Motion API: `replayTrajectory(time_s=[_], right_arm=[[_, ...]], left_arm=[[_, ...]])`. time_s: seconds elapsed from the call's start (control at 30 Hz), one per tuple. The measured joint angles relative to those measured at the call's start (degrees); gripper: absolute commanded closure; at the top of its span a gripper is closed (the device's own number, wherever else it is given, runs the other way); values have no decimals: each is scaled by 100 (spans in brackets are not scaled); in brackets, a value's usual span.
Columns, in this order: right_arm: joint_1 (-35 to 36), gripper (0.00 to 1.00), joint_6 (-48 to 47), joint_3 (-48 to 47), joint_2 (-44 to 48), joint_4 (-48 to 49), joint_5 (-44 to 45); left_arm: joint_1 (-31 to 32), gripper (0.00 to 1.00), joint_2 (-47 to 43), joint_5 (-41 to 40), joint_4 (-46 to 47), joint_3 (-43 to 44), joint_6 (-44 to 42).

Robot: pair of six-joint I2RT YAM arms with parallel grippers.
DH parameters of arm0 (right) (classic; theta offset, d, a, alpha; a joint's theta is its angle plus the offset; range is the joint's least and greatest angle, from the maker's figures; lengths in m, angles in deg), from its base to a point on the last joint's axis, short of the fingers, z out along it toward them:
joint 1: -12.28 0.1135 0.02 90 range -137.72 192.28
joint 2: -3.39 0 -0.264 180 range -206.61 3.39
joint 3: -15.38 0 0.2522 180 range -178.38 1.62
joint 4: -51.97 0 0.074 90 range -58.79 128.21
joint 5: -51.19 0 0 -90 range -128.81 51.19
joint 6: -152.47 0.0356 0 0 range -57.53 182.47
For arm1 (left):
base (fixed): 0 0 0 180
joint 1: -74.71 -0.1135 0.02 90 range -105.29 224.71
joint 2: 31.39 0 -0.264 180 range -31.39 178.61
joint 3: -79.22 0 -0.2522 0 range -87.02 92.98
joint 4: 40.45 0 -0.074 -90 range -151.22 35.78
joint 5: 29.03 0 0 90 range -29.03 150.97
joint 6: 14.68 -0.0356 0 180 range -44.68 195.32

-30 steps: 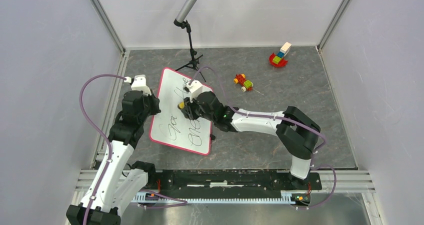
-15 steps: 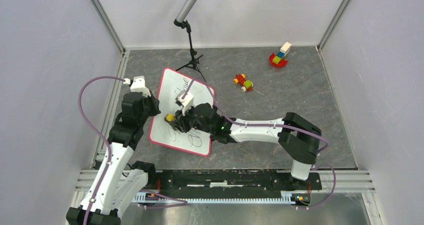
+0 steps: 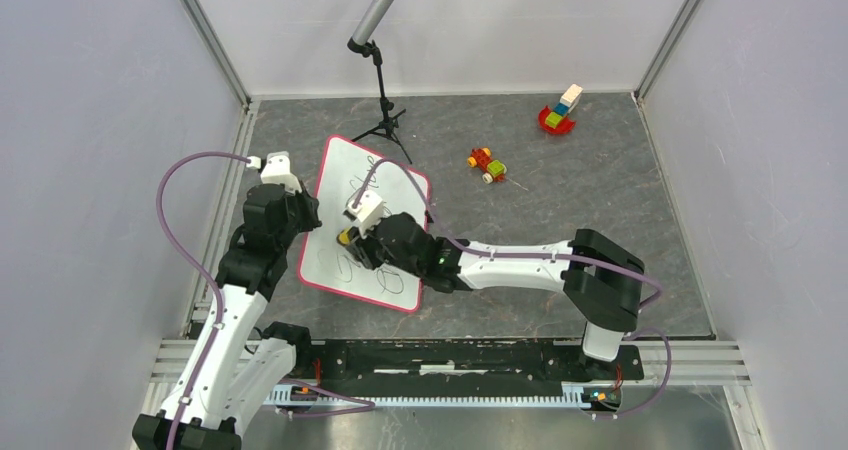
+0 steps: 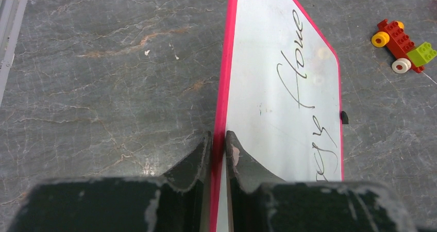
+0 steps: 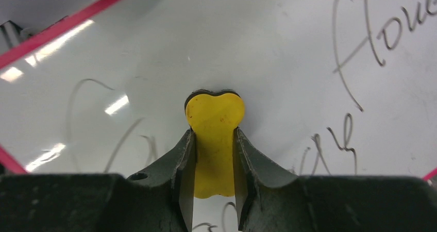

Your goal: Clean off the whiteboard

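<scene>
Above the grey marbled tabletop [image 3: 560, 210], the large flat white, red-rimmed whiteboard [image 3: 340, 178] with black handwriting is held tilted left of centre, the left gripper [image 4: 219, 139] pinched tight on its left rim, the right gripper [image 5: 214, 134] clamping a small bone-shaped yellow eraser [image 5: 215, 113] over its face.

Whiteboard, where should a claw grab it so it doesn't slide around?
On its pink rim, coming in from the side. The whiteboard is wide and thin, so only an edge fits inside a claw. The left claw pinches the left edge that way, leaving the face free for the right claw's yellow eraser.
</scene>
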Motion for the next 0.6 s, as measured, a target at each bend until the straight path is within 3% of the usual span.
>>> replayTrajectory(time_s=[0.2,0.6], right_arm=[[476,100,-221,-479,-175,-72,-184],[476,100,-160,-376,-197,184,-378]], left_arm=[[0,98,-4,0,-13,-2,2],[33,98,-24,81,55,-2,9]])
